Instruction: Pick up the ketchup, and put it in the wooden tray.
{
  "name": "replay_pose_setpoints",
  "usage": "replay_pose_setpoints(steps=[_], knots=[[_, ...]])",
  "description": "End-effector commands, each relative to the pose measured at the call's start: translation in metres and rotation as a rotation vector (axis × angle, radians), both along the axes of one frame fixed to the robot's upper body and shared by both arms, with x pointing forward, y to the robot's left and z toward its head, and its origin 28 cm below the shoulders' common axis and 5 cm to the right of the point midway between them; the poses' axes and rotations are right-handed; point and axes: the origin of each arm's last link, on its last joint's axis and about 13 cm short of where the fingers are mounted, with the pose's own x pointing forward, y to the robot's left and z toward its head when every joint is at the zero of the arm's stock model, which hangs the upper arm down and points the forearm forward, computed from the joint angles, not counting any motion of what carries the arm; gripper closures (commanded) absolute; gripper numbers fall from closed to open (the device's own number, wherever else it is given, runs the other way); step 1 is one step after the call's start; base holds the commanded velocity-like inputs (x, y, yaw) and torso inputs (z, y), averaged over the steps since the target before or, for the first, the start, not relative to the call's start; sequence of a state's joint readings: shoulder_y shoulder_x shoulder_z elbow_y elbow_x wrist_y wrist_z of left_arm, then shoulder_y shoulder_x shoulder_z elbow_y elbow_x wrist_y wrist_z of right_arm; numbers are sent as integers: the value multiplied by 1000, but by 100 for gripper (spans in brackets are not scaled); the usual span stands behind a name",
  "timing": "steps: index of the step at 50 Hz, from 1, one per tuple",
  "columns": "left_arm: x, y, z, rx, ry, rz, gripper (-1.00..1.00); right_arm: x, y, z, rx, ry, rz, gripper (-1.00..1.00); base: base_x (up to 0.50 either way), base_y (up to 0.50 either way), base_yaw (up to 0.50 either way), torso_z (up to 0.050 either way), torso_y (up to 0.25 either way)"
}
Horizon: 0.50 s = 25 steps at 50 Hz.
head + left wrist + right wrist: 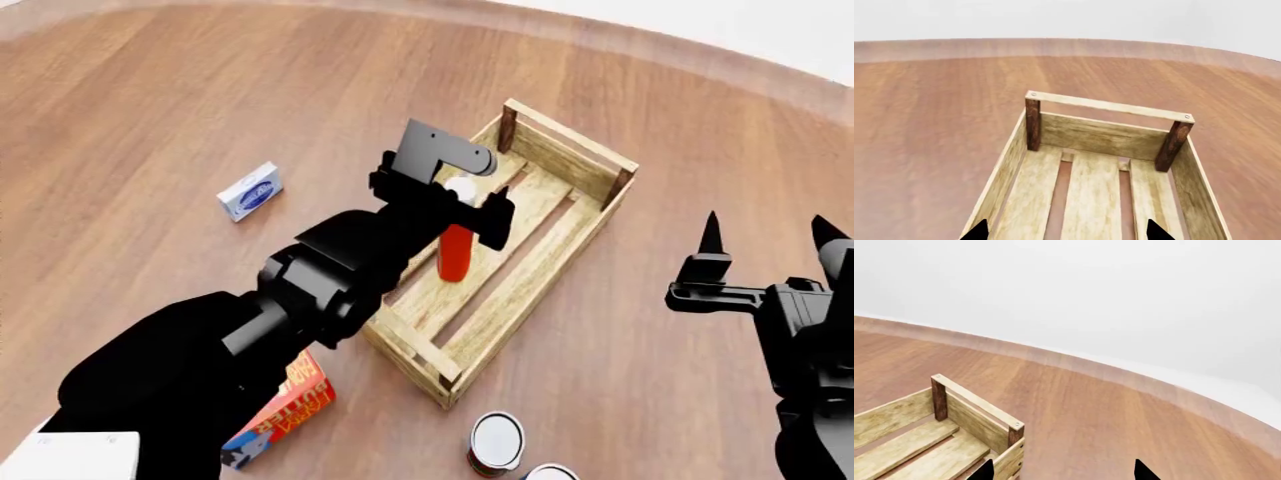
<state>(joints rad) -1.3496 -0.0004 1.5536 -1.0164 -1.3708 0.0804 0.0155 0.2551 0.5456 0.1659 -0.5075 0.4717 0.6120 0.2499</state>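
Left gripper, upright red ketchup, wooden tray

Upright ketchup inside wooden tray

surface: round-edged wood-grain worktop | centre: wooden tray resting flat, long axis running diagonally | far left: small blue-white box lying flat, well apart from tray | near edge: red-orange butter box (partly hidden by arm) | near tray's closest corner: two cans upright
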Motion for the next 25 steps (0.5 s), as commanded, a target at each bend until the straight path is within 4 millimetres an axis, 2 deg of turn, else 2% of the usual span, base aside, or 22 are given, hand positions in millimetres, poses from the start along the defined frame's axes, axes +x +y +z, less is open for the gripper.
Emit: replay_pose_setpoints(steps=[1, 18, 25], knots=[[2, 2, 3, 8, -18, 11, -100, -2, 3, 4, 0, -5, 4, -100, 0, 0, 0, -17, 96], [4, 2, 12, 5, -49, 21, -100, 4, 4, 5, -3, -17, 11, -100, 0, 0, 0, -17, 96], [6, 1, 25, -26, -76, 13, -100, 3, 5, 8, -5, -25, 14, -100, 0, 0, 0, -18, 96]])
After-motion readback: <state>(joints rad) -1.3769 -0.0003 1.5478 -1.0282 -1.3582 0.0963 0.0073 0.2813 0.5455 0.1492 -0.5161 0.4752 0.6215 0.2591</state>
